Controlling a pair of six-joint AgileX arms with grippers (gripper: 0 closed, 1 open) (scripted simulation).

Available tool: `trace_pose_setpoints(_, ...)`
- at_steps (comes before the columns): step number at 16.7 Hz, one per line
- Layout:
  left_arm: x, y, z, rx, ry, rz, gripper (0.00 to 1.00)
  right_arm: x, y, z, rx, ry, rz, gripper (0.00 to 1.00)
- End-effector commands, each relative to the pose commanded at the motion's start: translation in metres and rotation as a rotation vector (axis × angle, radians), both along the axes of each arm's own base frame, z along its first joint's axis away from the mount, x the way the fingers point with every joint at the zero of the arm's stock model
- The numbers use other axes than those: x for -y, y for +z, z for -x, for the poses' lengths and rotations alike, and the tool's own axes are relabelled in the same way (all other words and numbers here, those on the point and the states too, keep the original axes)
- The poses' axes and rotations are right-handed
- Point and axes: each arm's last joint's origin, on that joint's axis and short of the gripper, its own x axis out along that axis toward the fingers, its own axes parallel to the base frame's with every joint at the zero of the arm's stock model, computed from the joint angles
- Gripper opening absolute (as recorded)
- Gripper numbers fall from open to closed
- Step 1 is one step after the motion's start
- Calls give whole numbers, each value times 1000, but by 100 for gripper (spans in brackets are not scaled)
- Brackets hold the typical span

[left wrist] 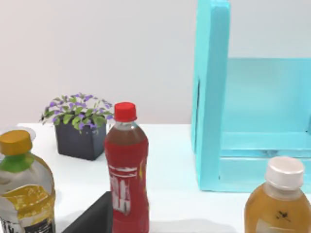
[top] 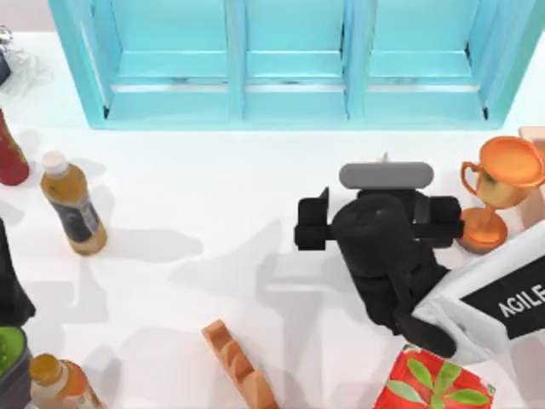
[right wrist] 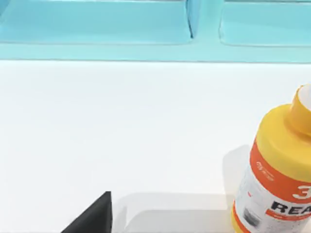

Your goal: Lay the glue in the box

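Right arm's black wrist and gripper (top: 381, 223) hang over the right half of the bench (top: 213, 204) in the top view, near the trophy (top: 498, 189) and facing the turquoise box (top: 294, 106); whether the fingers are wide or narrow, I cannot tell. The left arm (top: 10, 285) sits parked at the left edge.

Left wrist view: a red bottle (left wrist: 127, 172) stands upright, a flower pot (left wrist: 77, 127) behind it.

Right wrist view: the glue (right wrist: 278, 172) stands upright on the bench, close beside the camera, apparently lined up for a grasp, well short of the box.

table centre (top: 213, 196) open | trophy (top: 498, 192) apparently crowds right arm (top: 409, 256)
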Motion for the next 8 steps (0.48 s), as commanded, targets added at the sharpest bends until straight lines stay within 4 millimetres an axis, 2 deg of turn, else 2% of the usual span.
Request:
trace_pose_setpoints(4,0,0,0,0,0,0,100,-2,-18,-30,-3,3,-2,100)
trace_pose_setpoints(8,0,0,0,0,0,0,100,12,-32,-52,-3,0,-1,100)
